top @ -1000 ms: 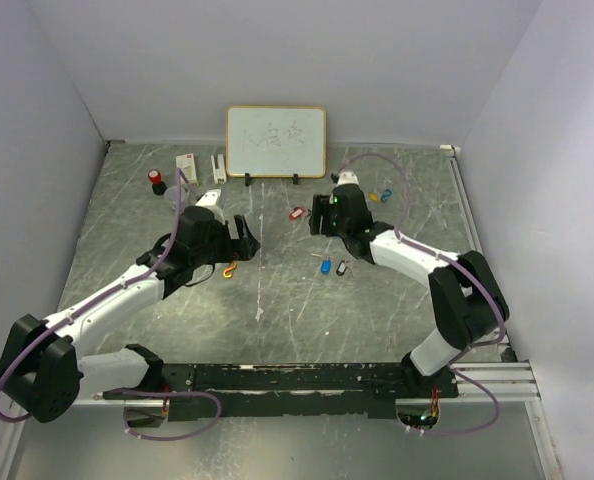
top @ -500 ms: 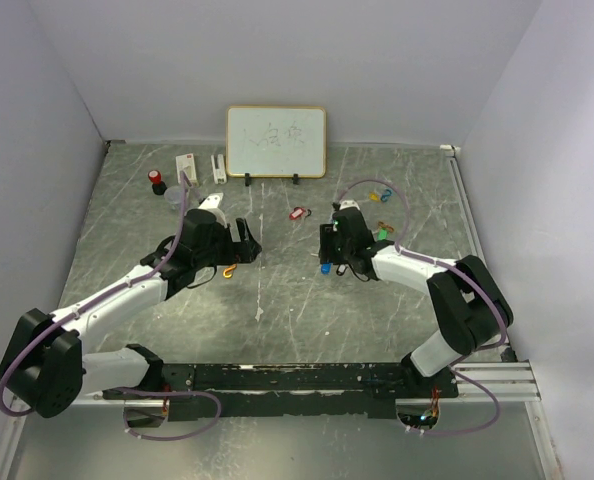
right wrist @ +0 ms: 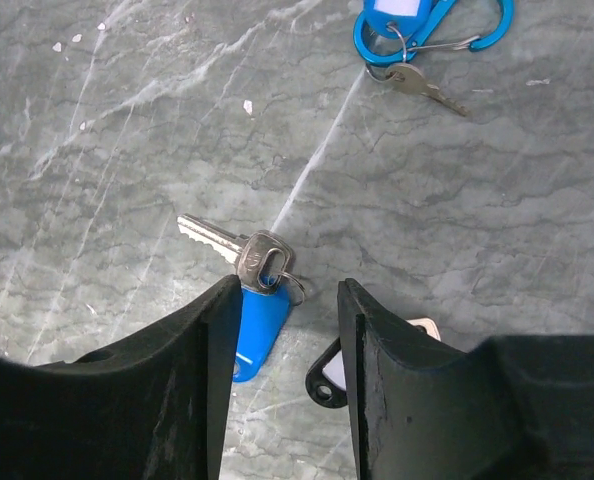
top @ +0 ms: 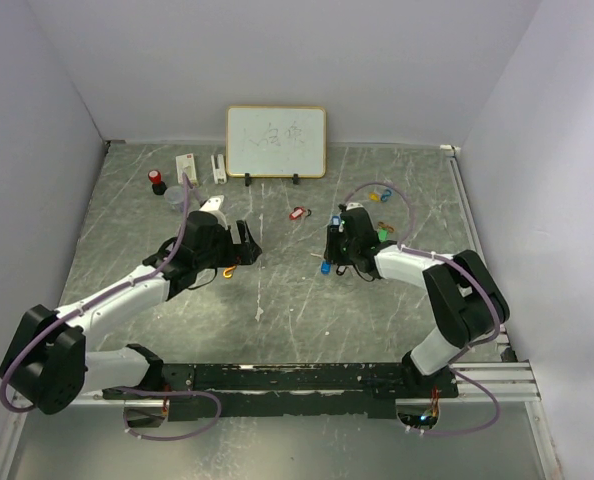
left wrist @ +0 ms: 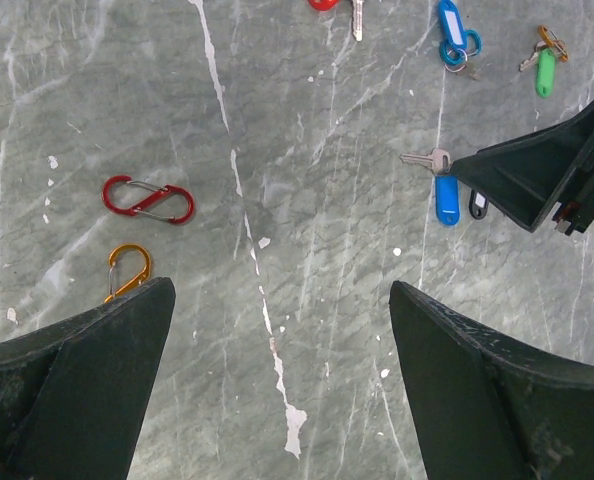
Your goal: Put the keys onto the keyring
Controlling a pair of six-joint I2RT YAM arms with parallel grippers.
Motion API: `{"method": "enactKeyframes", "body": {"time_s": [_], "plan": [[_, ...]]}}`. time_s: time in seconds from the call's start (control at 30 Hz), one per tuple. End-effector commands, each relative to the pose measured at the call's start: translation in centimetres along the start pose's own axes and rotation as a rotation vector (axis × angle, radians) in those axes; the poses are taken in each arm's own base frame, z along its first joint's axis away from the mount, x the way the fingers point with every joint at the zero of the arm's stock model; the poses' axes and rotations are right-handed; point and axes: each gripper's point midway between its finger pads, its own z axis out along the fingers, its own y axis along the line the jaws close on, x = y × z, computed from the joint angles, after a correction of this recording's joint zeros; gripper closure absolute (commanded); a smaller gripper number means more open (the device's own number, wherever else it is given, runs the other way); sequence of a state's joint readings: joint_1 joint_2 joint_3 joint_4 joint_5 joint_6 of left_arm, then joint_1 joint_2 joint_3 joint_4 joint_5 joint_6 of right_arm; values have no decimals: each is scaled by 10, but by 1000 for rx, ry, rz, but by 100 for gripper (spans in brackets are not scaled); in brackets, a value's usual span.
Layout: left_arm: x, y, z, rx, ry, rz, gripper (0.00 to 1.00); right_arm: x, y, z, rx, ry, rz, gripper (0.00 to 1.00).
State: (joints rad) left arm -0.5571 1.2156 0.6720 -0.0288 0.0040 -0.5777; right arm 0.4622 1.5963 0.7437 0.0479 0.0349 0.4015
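Grey marbled desk (top: 277,320), with a whiteboard (top: 276,141) propped at the back edge. Left arm (top: 117,295) reaches to mid-desk, left of centre. Right arm (top: 417,262) folds in toward centre-right.

Left claw (left wrist: 282,300): spread as wide as it goes, nothing in it, hanging over bare desk.

Right claw (right wrist: 289,295): roughly half closed with a clear gap, down low and straddling the blue-tagged key (right wrist: 262,318). One finger (right wrist: 177,380) overlaps the tag's edge in the wrist view; the other stands apart from the key's ring. Not clamped, and the key lies flat on the desk with its silver blade pointing out past the fingertips.

Black tag (right wrist: 327,378) sits just beside the other finger, partly hidden by it.

Other keys:
- second blue tag (left wrist: 451,22), farther back with a blue clip and a small key
- green-tagged key (left wrist: 546,72), near the second blue tag
- red tag (top: 297,212), toward the whiteboard, well apart from the rest

Near the left claw: red S-clip (left wrist: 147,199) and orange carabiner (left wrist: 129,270), close together but not touching. The orange one is partly hidden behind a claw finger.
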Motion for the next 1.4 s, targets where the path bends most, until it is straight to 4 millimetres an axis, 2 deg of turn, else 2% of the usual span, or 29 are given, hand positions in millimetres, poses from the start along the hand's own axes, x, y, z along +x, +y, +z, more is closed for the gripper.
{"method": "enactKeyframes", "body": {"time_s": [0.0, 0.47, 0.67, 0.87, 1.0, 1.37], "plan": [[-5, 1, 4, -3, -21, -16, 0, 2, 3, 5, -31, 4, 4, 57], [-6, -2, 3, 12, -23, -13, 0, 9, 5, 8, -47, 22, 7, 66], [-4, 1, 2, 1, -20, -11, 0, 6, 4, 5, -44, 7, 12, 76], [-4, 2, 3, 0, -23, -10, 0, 0, 4, 3, -38, -9, 11, 93], [-2, 2, 4, 2, -17, -6, 0, -7, 6, -2, -39, -29, 4, 98], [-3, 0, 7, 14, -21, -11, 0, -24, 9, -21, -50, -96, -2, 100]]}}
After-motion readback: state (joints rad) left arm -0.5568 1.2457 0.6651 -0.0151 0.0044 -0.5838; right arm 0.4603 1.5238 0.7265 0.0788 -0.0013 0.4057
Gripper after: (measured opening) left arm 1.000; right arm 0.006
